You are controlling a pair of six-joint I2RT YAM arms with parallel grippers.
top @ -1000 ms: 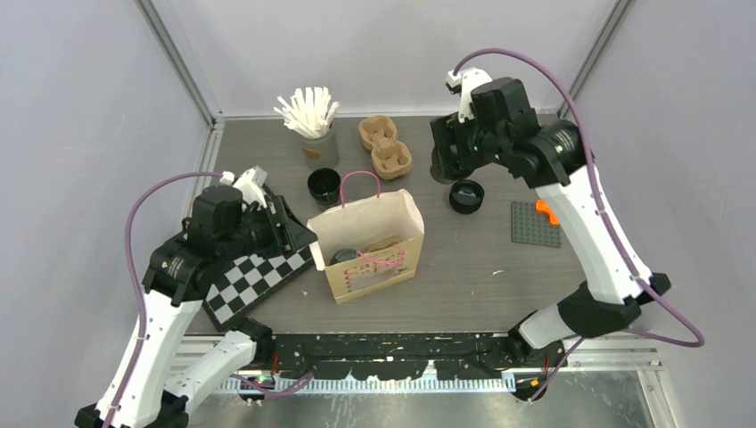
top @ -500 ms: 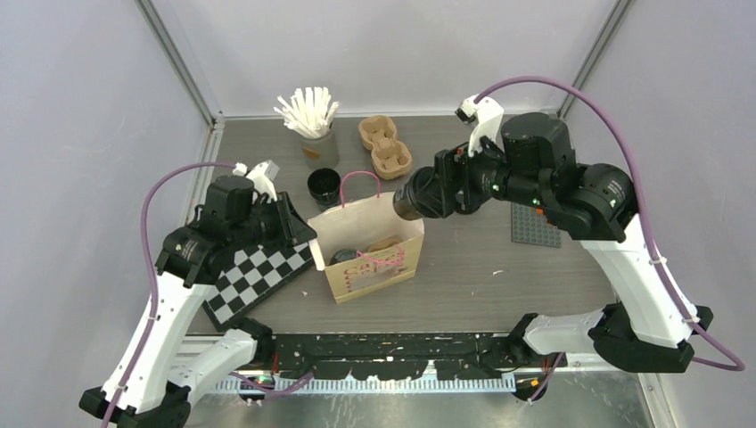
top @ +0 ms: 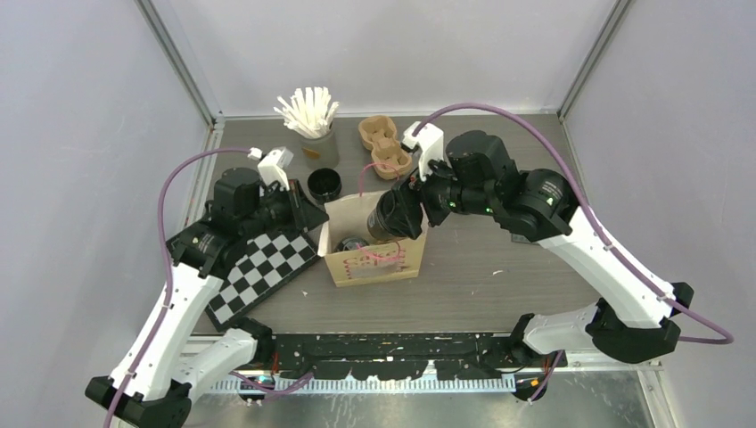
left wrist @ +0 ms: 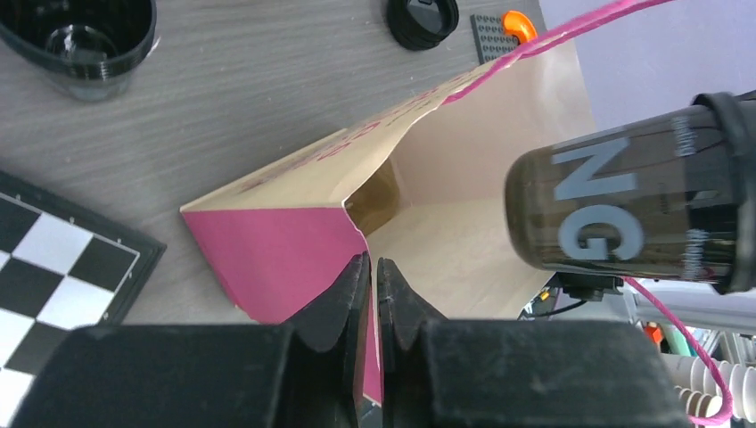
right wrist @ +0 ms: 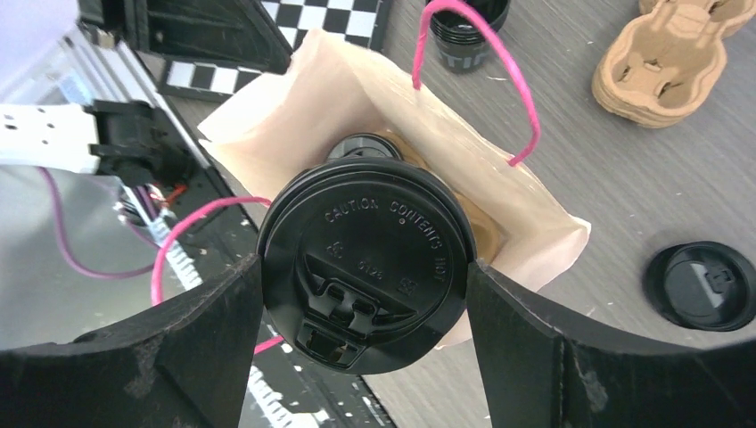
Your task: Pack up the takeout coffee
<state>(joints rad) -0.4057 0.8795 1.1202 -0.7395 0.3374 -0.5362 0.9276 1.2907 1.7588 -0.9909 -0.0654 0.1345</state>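
Note:
A lidded black takeout coffee cup [right wrist: 365, 259] with pale lettering [left wrist: 615, 214] is held tilted over the open mouth of the brown paper bag [top: 374, 263]. My right gripper [right wrist: 365, 285] is shut on it, one finger on each side of the lid. Another black cup [right wrist: 361, 145] stands inside the bag. My left gripper [left wrist: 373, 267] is shut on the bag's pink left wall [left wrist: 276, 250], pinching its rim. A loose black lid [right wrist: 704, 285] lies on the table right of the bag. Open black cups [top: 324, 185] stand behind the bag.
A brown pulp cup carrier [top: 385, 147] and a grey cup of white sticks [top: 312, 125] stand at the back. A checkerboard [top: 263, 272] lies left of the bag under my left arm. A grey studded plate [left wrist: 492, 22] with an orange piece [left wrist: 515, 20] lies beyond the loose lid.
My right arm carried the lidded cup from the back right to above the bag's mouth. My left gripper closed on the bag's left rim, and the bag's mouth shifted.

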